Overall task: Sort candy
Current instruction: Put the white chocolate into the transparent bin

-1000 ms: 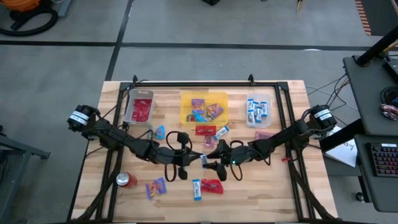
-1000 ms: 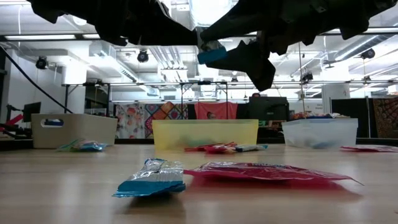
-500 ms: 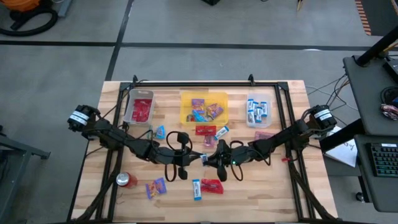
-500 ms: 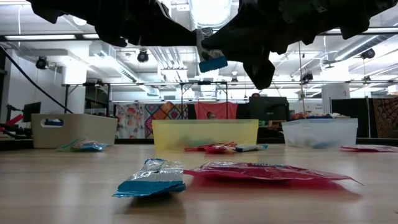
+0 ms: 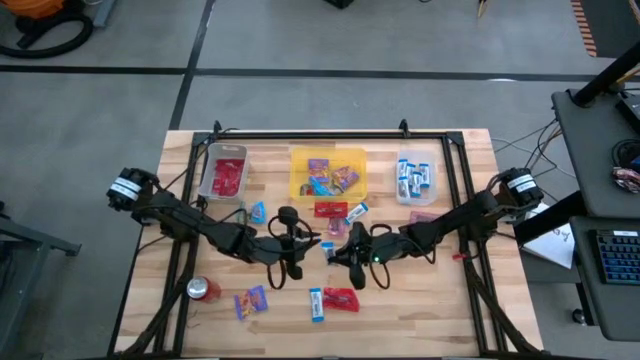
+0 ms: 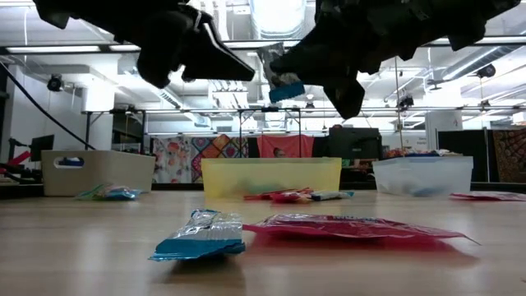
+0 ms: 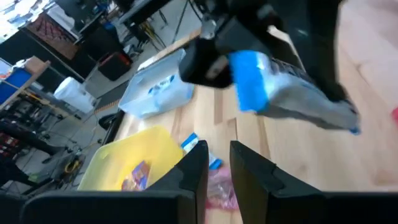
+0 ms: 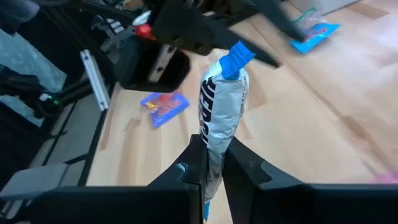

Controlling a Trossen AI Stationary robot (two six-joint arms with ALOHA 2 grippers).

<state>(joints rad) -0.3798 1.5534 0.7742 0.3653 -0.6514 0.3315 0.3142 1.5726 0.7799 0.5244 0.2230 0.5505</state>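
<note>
A slim blue-and-white candy bar [image 8: 219,106] hangs in mid-air over the table's middle, with my right gripper [image 8: 212,154] shut on it. In the high view the bar [image 5: 328,250] sits between the two grippers. My left gripper [image 7: 217,163] stands just to the bar's left, its fingers slightly apart with nothing between them, and the bar [image 7: 280,93] shows ahead of it. Loose candy lies on the wood: a blue-and-white bar [image 5: 316,304], a red packet [image 5: 342,299] and a purple packet [image 5: 251,301] near the front. My right gripper pinches the bar between its two fingers [image 8: 193,167], on the half nearer the wrist [image 8: 213,149]. The fingers come from the table's right, almost level. The bar sticks out past the fingertips toward my left gripper, blue end [image 8: 239,53] foremost, lifted clear of the table.
Three bins stand along the far side: a grey one [image 5: 226,172] with red packets, a yellow one [image 5: 328,173] with mixed candy, a clear one [image 5: 416,178] with blue-and-white bars. A red soda can [image 5: 203,290] lies at front left. More candy [image 5: 331,209] lies before the yellow bin.
My right gripper has shut on the bar that my left gripper held up. My left gripper has then let go and shifted only a little, still close beside the bar. The bar stays in the air, now held by the right gripper alone.
</note>
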